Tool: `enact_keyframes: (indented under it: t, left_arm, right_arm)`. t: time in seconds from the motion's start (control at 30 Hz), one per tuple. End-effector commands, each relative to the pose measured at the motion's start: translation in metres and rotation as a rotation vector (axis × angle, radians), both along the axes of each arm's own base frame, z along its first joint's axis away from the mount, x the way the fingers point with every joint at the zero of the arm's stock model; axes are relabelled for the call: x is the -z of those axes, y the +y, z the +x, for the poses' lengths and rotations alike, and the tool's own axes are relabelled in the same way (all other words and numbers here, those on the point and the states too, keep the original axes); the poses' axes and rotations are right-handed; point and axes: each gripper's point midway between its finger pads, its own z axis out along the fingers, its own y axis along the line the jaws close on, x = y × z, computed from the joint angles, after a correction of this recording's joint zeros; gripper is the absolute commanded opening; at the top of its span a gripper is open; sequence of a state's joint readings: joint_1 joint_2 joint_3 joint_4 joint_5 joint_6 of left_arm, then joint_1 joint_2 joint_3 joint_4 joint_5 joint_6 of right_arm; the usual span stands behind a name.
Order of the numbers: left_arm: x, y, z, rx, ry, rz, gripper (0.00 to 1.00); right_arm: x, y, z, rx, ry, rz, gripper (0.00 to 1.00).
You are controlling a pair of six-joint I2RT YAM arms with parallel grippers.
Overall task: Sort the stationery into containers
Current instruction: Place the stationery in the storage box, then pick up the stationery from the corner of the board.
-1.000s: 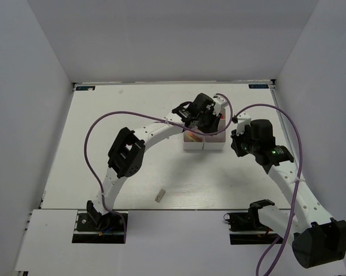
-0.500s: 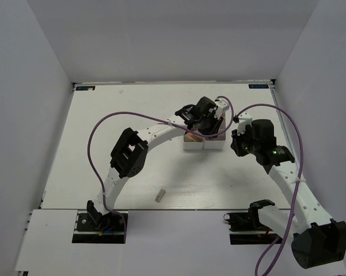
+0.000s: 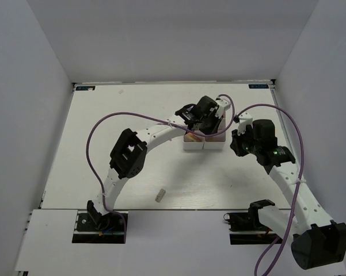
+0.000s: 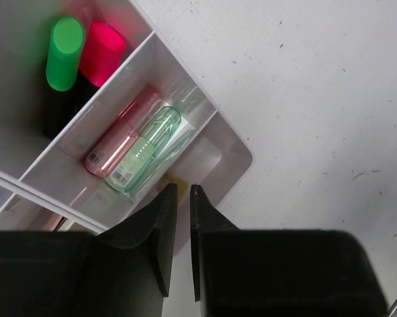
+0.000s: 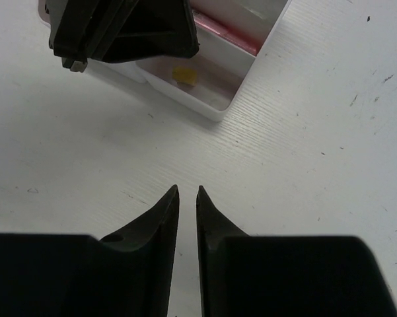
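Down at the near side of the table (image 3: pixel 103 115), a small beige eraser (image 3: pixel 159 195) lies alone on the bare surface. It sits ahead of the arm bases and well apart from everything else.

Moving up, the right gripper (image 5: pixel 187 191) hovers over bare tabletop just beside the white compartment box (image 3: pixel 204 144), off its right flank. Its fingers are pinched almost together, just a sliver of gap, with nothing between them. From its wrist camera the box's corner compartment sits just ahead, and a small yellow piece (image 5: pixel 185 74) lies in it.

Now the left gripper (image 4: pixel 183 191): it hangs right over the box, fingers likewise drawn close, nothing gripped that I can see. Its tips are just above that same yellow piece at the box's corner.

One compartment further on, a pink marker (image 4: pixel 115 142) and a green marker (image 4: pixel 148 146) lie side by side, touching. Beyond them, in the next compartment, stand a green-capped highlighter (image 4: pixel 65 43) and a red-capped highlighter (image 4: pixel 100 51), black bodies close together.
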State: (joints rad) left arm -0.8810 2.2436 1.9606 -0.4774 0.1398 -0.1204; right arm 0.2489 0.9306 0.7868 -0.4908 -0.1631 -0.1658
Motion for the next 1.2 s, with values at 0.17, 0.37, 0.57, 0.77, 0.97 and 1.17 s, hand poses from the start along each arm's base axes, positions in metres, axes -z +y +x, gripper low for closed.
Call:
enact_keyframes:
  t: [0.17, 0.37, 0.57, 0.77, 0.97, 1.17]
  left_arm:
    - [-0.090, 0.008, -0.048, 0.062, -0.096, -0.158, 0.22]
    - [-0.100, 0.091, -0.088, -0.099, -0.145, -0.007, 0.68]
    - [-0.023, 0.213, -0.131, -0.310, 0.041, 0.246, 0.67]
    - [0.044, 0.255, -0.186, -0.352, 0.203, 0.212, 0.42]
    - [0.060, 0.245, -0.198, -0.322, 0.190, 0.236, 0.56]
    - [0.072, 0.238, -0.206, -0.303, 0.219, 0.249, 0.58]
  right_arm:
    - [-0.005, 0.005, 0.003, -0.029, -0.038, 0.017, 0.35]
    - [-0.003, 0.006, 0.001, -0.041, -0.032, 0.022, 0.75]
    - [-0.004, 0.009, 0.000, -0.058, -0.031, 0.030, 0.21]
    - [0.003, 0.013, -0.003, -0.084, -0.002, 0.038, 0.19]
    - [0.010, 0.010, 0.000, -0.074, 0.017, 0.022, 0.58]
    - [0.010, 0.008, 0.001, -0.064, 0.015, 0.011, 0.59]
